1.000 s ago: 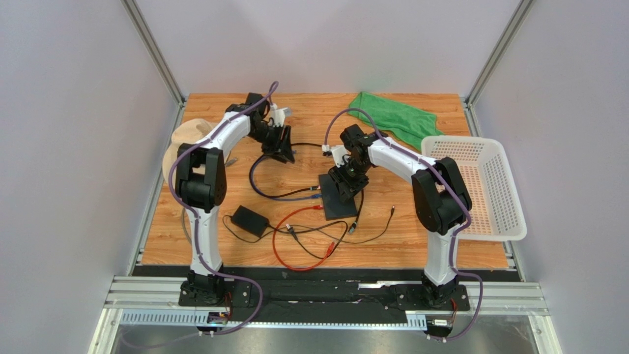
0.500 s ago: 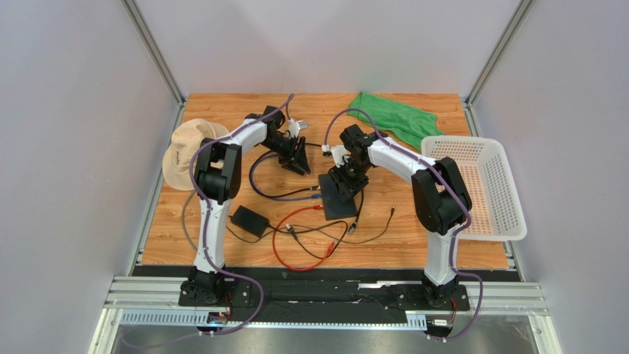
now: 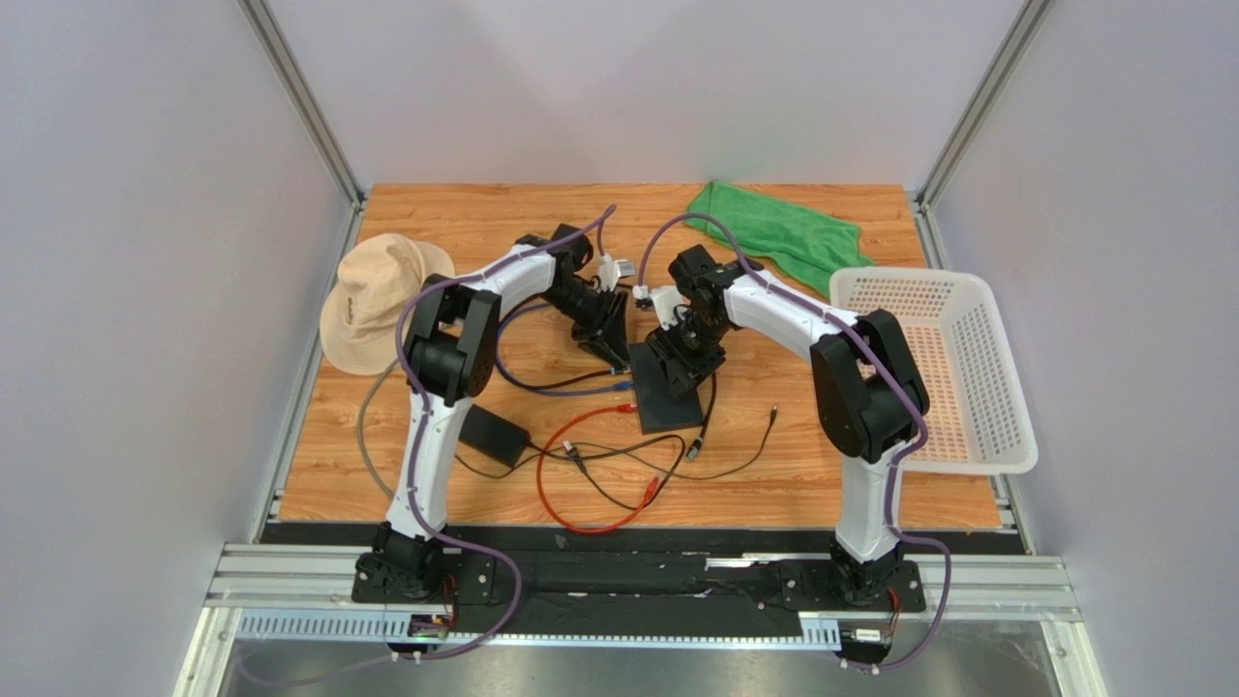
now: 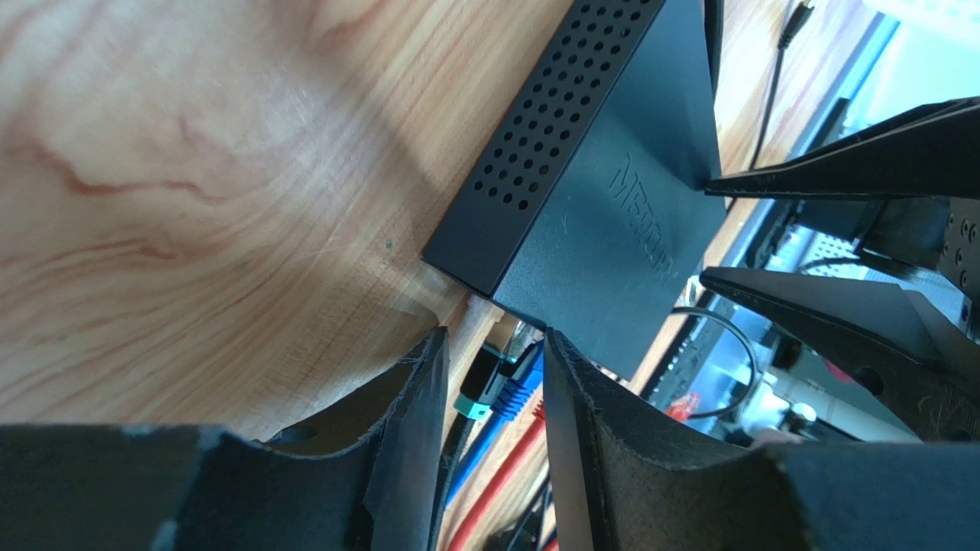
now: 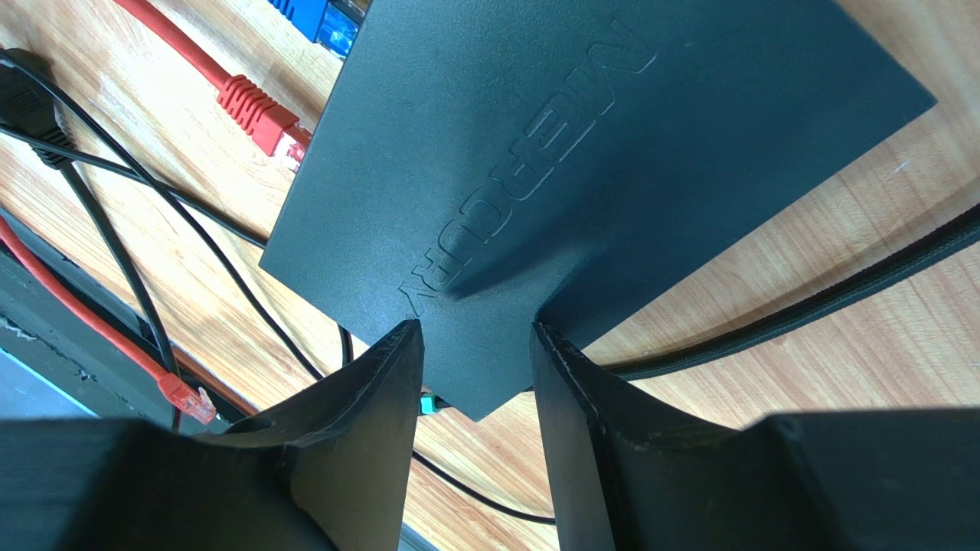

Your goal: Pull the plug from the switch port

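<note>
Your switch point(image 3: 666, 395) lies flat on the table point(image 3: 829, 472), a little right of centre. A blue plug point(image 4: 518, 396) and a red plug point(image 5: 267, 115) meet its left edge, but the ports themselves cannot be made out.

Your left gripper point(image 4: 495, 339) sits low over the table, just beside the switch's far left corner. Its jaws stand a narrow gap apart. The blue plug shows in that gap beyond the tips, and nothing is clamped.

Your right gripper point(image 5: 474, 339) is low over the switch, jaws apart, with the near right corner showing beyond the tips. You cannot tell whether they touch the switch.

A black adapter point(image 3: 492, 433) lies on the table to the left, well apart from the switch.
</note>
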Robot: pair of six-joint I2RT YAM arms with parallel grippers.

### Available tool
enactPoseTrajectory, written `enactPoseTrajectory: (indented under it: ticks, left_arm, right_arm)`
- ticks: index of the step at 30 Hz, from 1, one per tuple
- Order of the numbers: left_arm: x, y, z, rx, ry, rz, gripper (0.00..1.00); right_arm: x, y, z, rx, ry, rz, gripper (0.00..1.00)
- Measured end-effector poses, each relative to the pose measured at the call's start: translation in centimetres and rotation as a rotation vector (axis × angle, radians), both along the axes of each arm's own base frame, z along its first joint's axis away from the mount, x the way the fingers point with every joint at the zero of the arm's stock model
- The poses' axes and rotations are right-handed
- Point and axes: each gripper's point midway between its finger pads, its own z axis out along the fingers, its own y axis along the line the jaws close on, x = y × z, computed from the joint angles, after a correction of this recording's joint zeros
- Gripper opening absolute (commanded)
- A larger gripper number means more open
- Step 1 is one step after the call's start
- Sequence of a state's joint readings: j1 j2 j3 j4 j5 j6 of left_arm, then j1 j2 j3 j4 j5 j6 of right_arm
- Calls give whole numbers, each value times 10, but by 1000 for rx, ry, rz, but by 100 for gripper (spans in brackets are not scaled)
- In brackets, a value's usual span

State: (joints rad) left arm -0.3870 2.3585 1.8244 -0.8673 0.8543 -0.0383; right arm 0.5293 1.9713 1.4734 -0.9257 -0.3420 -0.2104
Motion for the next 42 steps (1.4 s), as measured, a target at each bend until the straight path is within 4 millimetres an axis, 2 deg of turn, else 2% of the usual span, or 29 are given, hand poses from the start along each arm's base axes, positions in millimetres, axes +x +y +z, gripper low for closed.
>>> enactPoseTrajectory:
  ticks: [9,20,26,28,29,42]
  left_arm:
    - [-12,-3,-3,-17,55,-21,42]
    - [-14,-3,-3,-47,53,-44,35]
    - [-14,-3,-4,-50,53,-48,21]
    - [-14,-4,-4,-53,52,-51,5]
    - [-14,-4,-4,-53,52,-51,0]
    - [-21,-7,-6,16,45,-75,0]
  right_arm:
    - [0,0,0,0,0,1,47]
    - [0,0,0,-1,-1,1,47]
    - [-1,1,0,-4,-5,11,48]
    - [-1,2,0,-6,-7,14,48]
    - [-1,2,0,-8,-8,15,47]
    - [-1,4,-1,-23,-19,25,47]
